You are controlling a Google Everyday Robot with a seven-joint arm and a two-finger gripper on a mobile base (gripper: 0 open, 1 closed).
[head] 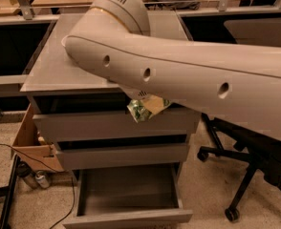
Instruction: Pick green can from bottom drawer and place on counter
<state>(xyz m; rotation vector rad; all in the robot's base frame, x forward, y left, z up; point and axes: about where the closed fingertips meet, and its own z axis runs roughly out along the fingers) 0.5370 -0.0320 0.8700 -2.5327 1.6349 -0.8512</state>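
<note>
High above bottom drawer (pixel 131 217), gripper (pixel 149 107) clasping can (pixel 138 110)

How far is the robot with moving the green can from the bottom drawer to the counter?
Done: the bottom drawer stands open and empty. In hand: the gripper, under the arm, holds the green can just below the counter edge. Left: setting it on top.

My one camera sits high, looking steeply down over the arm (pixel 188 75) onto the counter (pixel 59 70) and as far as the bottom drawer (pixel 126 194). The arm passes so near that it fills the upper right. The gripper (pixel 147 106) shows beneath it at the counter's front edge, clamped on the green can (pixel 138 112).
</note>
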